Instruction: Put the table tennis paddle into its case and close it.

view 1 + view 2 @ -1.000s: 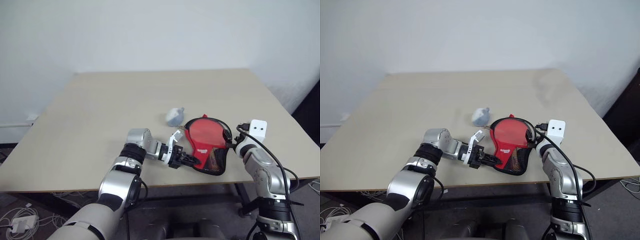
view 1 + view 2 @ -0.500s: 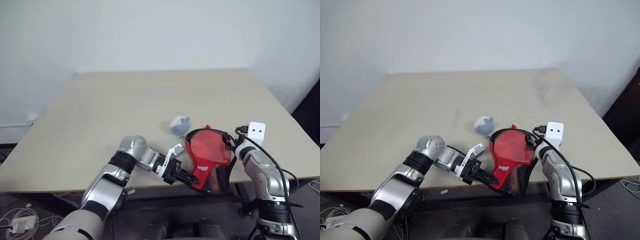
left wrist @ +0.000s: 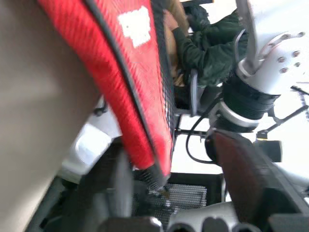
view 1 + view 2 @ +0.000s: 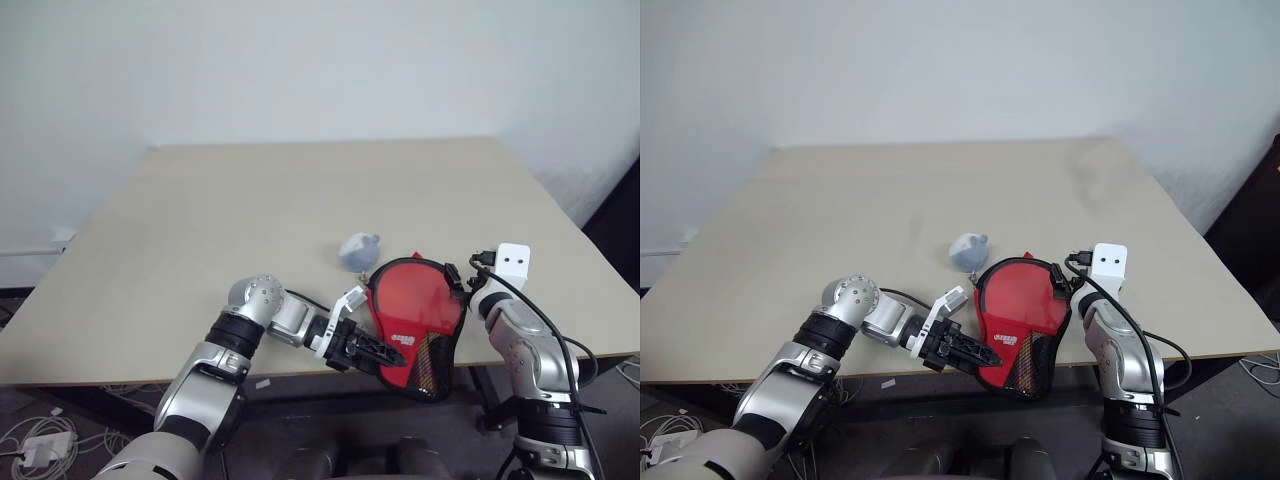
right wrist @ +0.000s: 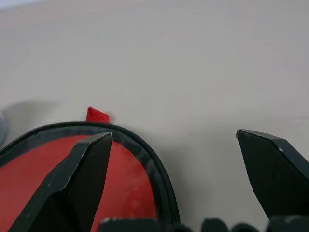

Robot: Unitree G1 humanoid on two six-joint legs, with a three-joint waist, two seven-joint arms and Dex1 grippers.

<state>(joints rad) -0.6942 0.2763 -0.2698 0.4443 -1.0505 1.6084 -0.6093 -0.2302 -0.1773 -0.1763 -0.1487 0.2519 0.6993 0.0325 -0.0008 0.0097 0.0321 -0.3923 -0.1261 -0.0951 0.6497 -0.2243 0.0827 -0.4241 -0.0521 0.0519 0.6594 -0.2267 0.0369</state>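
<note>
Closing case [image 4: 415, 315]: we reckon it's loaded, not shut yet.
Left claw [image 4: 375, 350]: released, fingers loosely around its narrow end.
Right claw [image 5: 174, 134]: spread wide, empty.
Next: we'd regrip, pull it shut.

Beige table [image 4: 250, 200] before plain, seemingly white wall [image 4: 300, 60].

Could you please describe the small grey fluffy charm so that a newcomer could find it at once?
Start at the beige table, then find the red case at its near edge. The grey fluffy charm lies just beyond the case, the only pale, rounded, soft thing there.
</note>
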